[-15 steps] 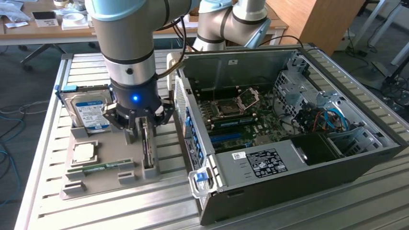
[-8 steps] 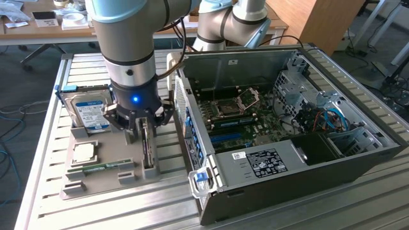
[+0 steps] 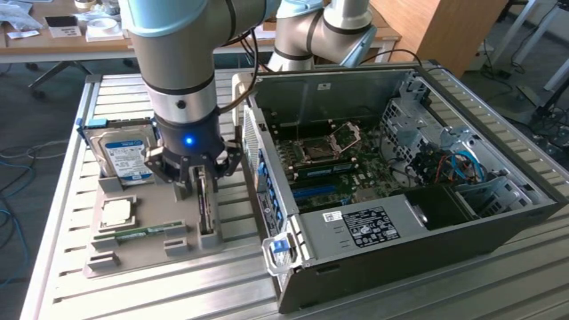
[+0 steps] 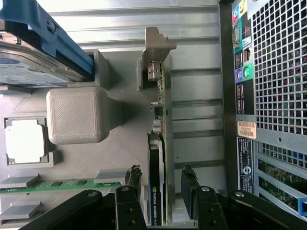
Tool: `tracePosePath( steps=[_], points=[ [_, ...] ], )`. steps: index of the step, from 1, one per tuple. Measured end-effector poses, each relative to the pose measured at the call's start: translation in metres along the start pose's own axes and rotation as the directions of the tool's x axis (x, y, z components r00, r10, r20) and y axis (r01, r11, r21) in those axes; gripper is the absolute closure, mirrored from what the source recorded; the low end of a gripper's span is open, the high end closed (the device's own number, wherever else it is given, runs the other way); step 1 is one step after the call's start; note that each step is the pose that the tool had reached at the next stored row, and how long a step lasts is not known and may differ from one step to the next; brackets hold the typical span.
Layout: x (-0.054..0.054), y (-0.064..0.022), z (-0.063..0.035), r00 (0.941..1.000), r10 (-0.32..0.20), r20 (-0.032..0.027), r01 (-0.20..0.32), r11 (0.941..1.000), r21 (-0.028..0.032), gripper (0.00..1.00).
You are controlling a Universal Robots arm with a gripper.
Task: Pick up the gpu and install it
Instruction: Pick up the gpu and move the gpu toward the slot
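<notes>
Hand [image 3: 197, 179] open, fingers [image 4: 189, 191] straddling the gpu [image 4: 154, 163], which stands on edge in the grey holder [image 3: 142, 257] on the desk [image 3: 427, 293], not yet clamped. The card's fan face is hidden, its near end cut off behind the hand.

In the wrist view the gpu [image 4: 156, 182] ran between the jaws and off the picture's edge, so its fan face was unseen and its white lettering was cut short. Beyond the jaw farther from the computer case [image 4: 268, 96], the hard drive [image 4: 29, 72] and memory stick [image 4: 57, 184] were each clipped by the edge. The case sticker [image 4: 246, 130] was too small to read. In the exterior view the gripper [image 3: 194, 180] hid the gpu's far end.
</notes>
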State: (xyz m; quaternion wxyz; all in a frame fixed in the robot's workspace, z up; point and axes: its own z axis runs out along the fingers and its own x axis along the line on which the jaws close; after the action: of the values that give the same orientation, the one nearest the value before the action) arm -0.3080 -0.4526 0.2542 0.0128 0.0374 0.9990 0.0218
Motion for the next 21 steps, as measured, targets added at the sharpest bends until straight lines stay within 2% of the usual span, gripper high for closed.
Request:
tracePosePath(
  steps=[21],
  points=[
    [0.0028, 0.0007, 0.0093, 1.0000, 0.001, 0.0002, -0.001, 1.0000, -0.0001, 0.53]
  ],
)
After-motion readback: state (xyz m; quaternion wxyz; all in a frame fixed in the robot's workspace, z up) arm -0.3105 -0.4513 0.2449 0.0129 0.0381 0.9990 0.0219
